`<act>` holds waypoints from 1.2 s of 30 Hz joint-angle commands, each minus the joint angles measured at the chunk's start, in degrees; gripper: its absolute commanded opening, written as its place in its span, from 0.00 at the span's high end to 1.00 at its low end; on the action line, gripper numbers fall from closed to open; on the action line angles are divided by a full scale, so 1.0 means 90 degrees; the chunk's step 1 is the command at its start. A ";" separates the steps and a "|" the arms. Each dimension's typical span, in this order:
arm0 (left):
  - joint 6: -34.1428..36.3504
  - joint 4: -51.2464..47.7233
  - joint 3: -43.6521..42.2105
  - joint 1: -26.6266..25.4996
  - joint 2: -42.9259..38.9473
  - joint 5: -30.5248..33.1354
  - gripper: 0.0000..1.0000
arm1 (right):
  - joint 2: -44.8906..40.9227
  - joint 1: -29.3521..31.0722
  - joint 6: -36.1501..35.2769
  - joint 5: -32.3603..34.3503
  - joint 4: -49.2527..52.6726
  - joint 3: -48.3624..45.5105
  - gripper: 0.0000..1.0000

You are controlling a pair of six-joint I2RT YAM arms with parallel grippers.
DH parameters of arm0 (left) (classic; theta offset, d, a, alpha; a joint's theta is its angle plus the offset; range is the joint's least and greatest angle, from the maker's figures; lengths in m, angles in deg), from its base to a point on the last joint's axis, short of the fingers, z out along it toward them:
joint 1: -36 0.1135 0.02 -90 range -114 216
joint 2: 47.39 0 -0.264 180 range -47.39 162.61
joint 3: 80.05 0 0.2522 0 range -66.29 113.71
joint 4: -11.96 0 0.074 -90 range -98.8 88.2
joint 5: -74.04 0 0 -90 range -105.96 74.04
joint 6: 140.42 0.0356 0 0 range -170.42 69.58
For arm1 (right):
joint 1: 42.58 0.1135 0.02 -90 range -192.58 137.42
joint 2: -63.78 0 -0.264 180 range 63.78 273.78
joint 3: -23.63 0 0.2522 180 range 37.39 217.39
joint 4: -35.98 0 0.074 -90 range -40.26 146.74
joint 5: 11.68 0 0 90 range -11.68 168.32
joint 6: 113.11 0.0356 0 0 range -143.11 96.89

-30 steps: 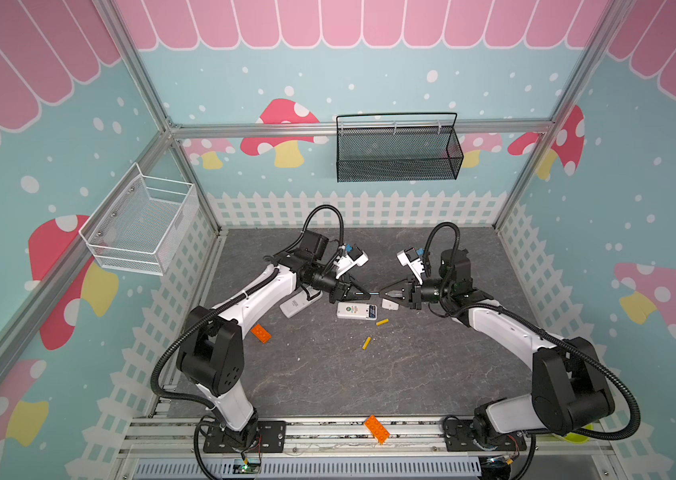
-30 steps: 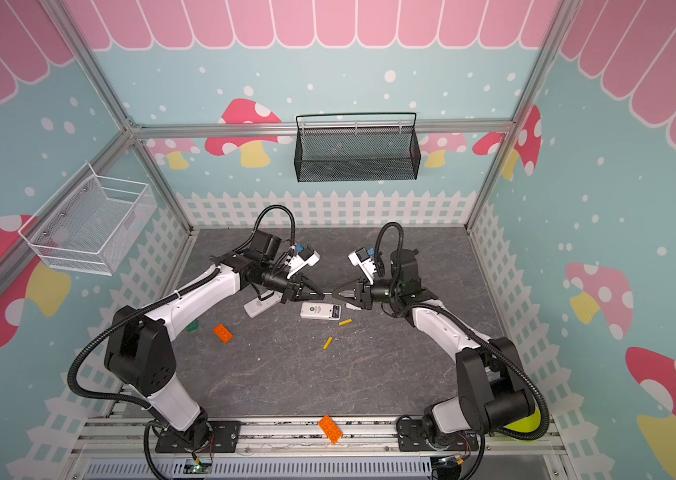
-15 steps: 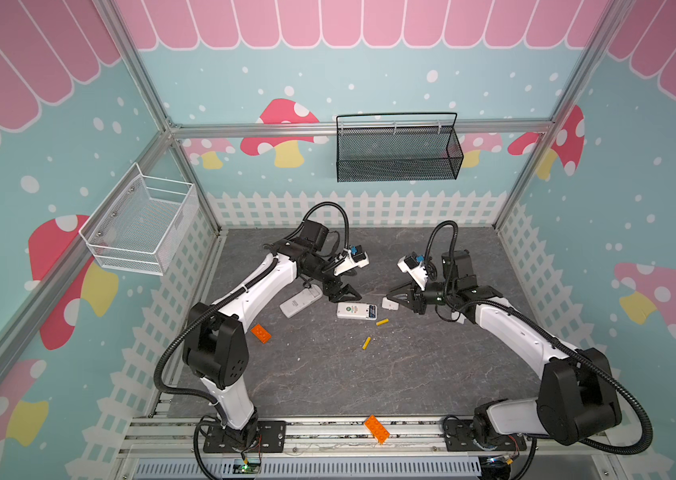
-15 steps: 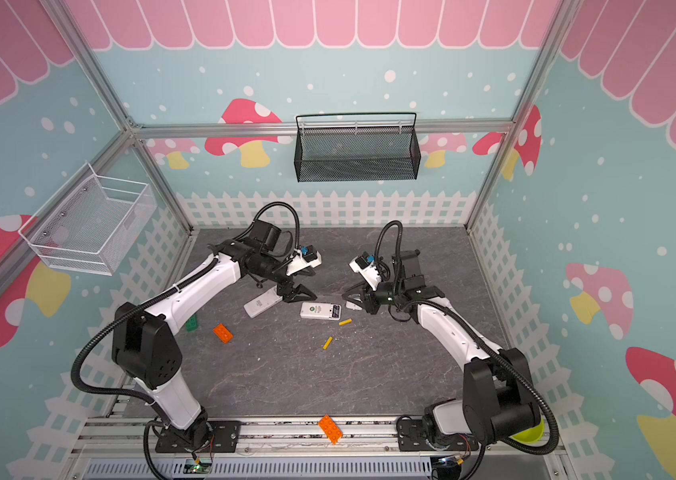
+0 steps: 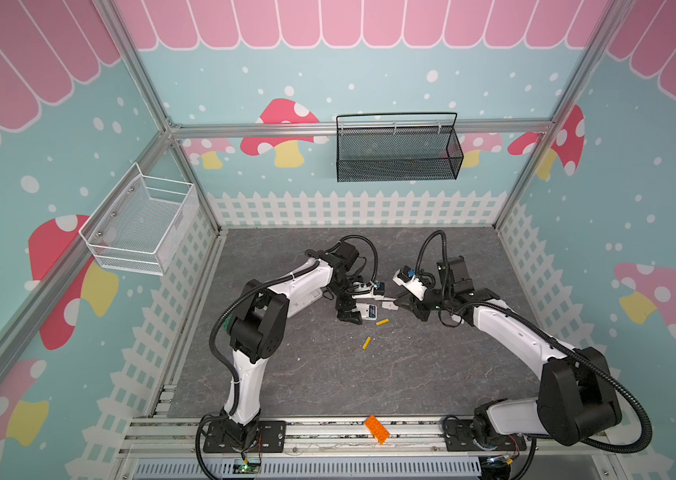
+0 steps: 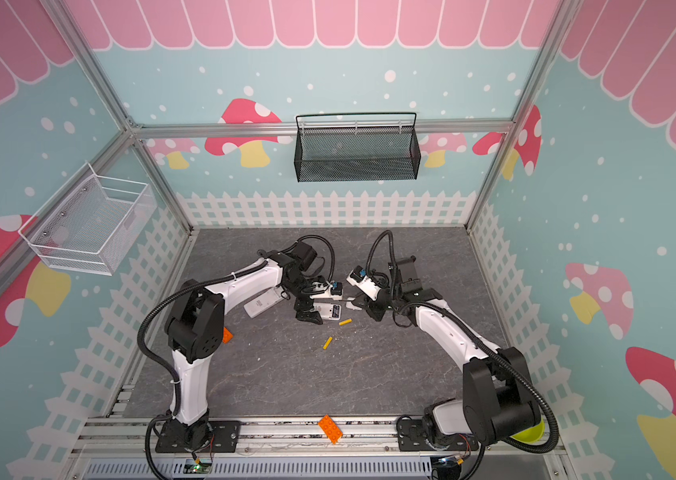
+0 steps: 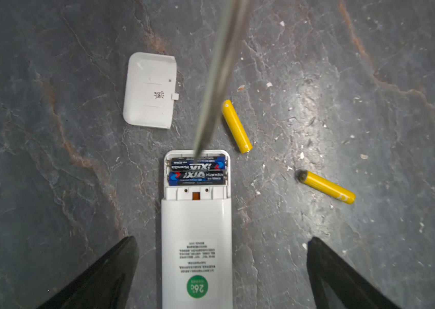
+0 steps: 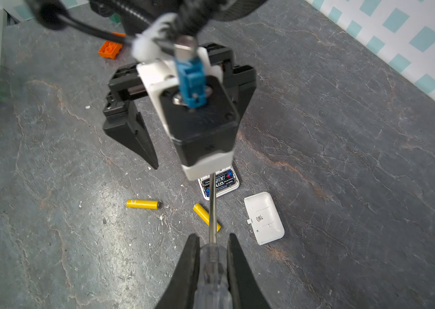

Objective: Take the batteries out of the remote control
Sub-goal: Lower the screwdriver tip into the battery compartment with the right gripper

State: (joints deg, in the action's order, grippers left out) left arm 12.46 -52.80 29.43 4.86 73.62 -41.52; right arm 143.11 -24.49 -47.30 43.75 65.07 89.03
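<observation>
In both top views the two arms bend in from the front rail and meet near the middle of the table [image 5: 328, 374]. The left arm's wrist pitches steeply down, so the left tool [image 5: 352, 308] points at the white remote [image 5: 368, 311] lying flat on the table. The right arm stretches low and long, with the right tool [image 5: 401, 300] aimed across at the same remote. A small white cover [image 5: 389, 306] lies just beside its tip. Two yellow batteries [image 5: 382, 322] lie loose on the table just in front of the remote, apart from each other. An orange brick [image 5: 377, 429] sits on the front rail.

In the left wrist view the left tool is released. Its fingers [image 7: 98, 281] stand spread wide on either side of the remote and grasp nothing. The remote's compartment is open, and two black batteries [image 7: 197, 178] lie in it side by side. The blurred shaft of a screwdriver [image 7: 216, 80] comes down with its tip at the black battery nearer the remote's end.

In the right wrist view the right tool [image 8: 213, 238] is clenched on the screwdriver's clear handle. The shaft runs straight ahead over one yellow battery to the open compartment. The left arm's wrist camera housing hides most of the remote.
</observation>
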 commanded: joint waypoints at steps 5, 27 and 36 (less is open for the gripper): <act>0.0020 -0.0100 0.0519 -0.0002 0.0414 0.0021 0.02 | 0.0205 0.0119 -0.1152 0.0252 0.0480 -0.0028 1.00; 0.0326 -0.0441 0.0555 -0.0152 0.0890 0.0824 0.21 | 0.1006 0.0432 -0.1683 0.0469 0.0205 -0.0012 1.00; 0.0499 -0.0475 0.0323 -0.0154 0.0871 0.1121 0.38 | 0.0993 0.0438 -0.1756 0.0460 -0.0046 -0.0065 1.00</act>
State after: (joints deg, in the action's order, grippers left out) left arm 14.64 -55.69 32.99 3.75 80.24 -32.40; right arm 151.86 -21.04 -61.20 48.60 65.94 88.62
